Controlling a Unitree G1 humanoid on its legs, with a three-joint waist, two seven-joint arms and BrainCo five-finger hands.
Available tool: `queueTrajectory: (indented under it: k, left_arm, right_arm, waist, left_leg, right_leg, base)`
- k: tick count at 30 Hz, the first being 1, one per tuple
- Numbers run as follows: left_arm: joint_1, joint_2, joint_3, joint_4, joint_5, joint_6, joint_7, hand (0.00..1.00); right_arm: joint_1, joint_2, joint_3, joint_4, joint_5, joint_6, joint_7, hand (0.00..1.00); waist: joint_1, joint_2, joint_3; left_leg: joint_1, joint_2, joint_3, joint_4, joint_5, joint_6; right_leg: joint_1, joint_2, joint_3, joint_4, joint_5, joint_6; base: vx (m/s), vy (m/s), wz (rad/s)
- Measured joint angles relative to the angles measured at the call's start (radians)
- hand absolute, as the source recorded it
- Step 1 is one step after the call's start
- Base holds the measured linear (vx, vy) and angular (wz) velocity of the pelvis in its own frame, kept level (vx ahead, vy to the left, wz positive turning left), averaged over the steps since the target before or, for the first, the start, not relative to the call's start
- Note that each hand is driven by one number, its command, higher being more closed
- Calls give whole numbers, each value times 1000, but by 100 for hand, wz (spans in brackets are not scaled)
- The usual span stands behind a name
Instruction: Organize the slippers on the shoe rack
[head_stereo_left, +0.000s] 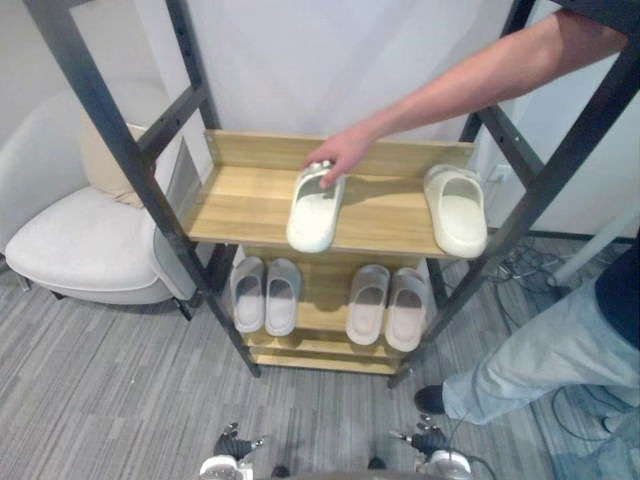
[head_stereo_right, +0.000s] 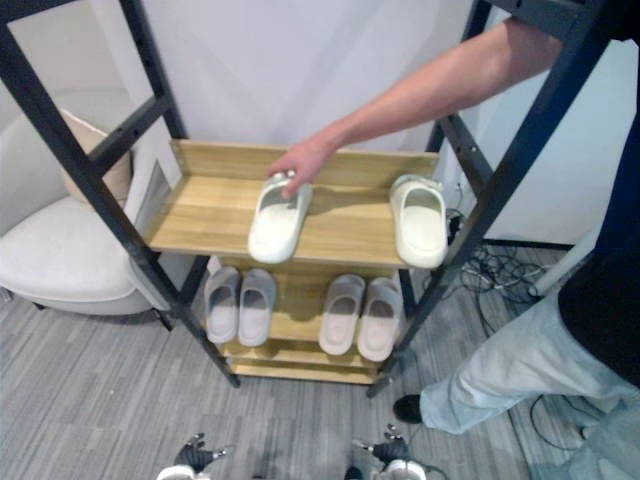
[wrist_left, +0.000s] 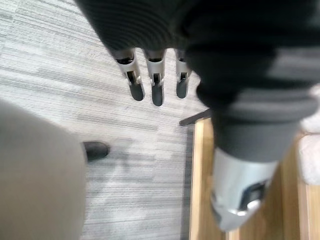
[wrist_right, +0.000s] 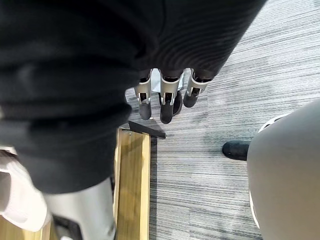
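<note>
A black-framed shoe rack has wooden shelves (head_stereo_left: 240, 200). On the upper shelf lie two cream slippers: one (head_stereo_left: 316, 208) is angled at the middle, with a person's hand (head_stereo_left: 340, 155) resting on its toe. The other (head_stereo_left: 456, 210) sits at the right end. The lower shelf holds a grey pair (head_stereo_left: 265, 294) on the left and a beige pair (head_stereo_left: 388, 305) on the right. My left hand (head_stereo_left: 232, 447) and right hand (head_stereo_left: 432, 443) hang low in front of the rack. Both are empty, with fingers (wrist_left: 156, 90) (wrist_right: 166, 102) straight over the floor.
A person stands at the right, arm reaching over the rack, leg (head_stereo_left: 540, 360) and dark shoe (head_stereo_left: 430, 399) beside its right post. A white armchair (head_stereo_left: 80, 240) with a beige cushion (head_stereo_left: 100, 160) stands left of the rack. Grey striped carpet (head_stereo_left: 120, 400) lies in front.
</note>
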Motion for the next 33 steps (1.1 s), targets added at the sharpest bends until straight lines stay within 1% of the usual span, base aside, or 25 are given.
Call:
queueTrajectory:
  k: [13, 16, 19, 26, 29, 33]
  left_arm:
    - [-1, -2, -14, 0, 19, -2, 1, 0]
    - [-2, -2, -23, 0, 22, -3, 8, 0]
    - [-8, 0, -59, 0, 37, -6, 16, 0]
    - [-30, 11, -177, -2, 53, -16, 15, 0]
    - [-44, 9, -273, -16, 55, -27, 14, 0]
    - [-44, 8, -446, -133, 51, -33, -10, 0]
  right_arm:
    - [0, 1, -2, 1, 0, 0, -9, 0]
    - [0, 1, -2, 2, 0, 0, -10, 0]
    - [0, 2, -4, 4, -1, 0, -11, 0]
    - [2, 3, -8, 8, -2, 0, -16, 0]
    - [3, 3, -7, 8, -2, -2, -17, 0]
    - [12, 2, -3, -4, -2, -6, -18, 0]
  waist:
    - [1, 0, 0]
    - [1, 0, 0]
    - [1, 0, -1]
    - [0, 0, 0]
    - [-1, 0, -1]
    - [-2, 0, -1]
  left_leg:
    - [2, 1, -4, 0, -3, -2]
    - [2, 1, -6, 0, -3, -2]
    - [2, 0, -7, 0, -3, -2]
    - [2, 0, -14, -2, -3, -2]
    - [3, 0, -13, -2, -3, -2]
    - [4, 5, -11, -1, -3, -2]
  right_leg:
    - [-1, 0, -5, -3, -6, 1]
    - [-1, 0, -5, -3, -7, 1]
    - [-1, 0, -7, -3, -9, 2]
    - [2, 0, -19, -2, -10, 3]
    - [3, 0, -18, -3, -10, 3]
    - [4, 1, -14, -5, -9, 3]
  base:
    - [-28, -5, 0]
    - [0, 0, 0]
    - [0, 0, 0]
    - [-2, -5, 3]
    - [0, 0, 0]
    - [0, 0, -1]
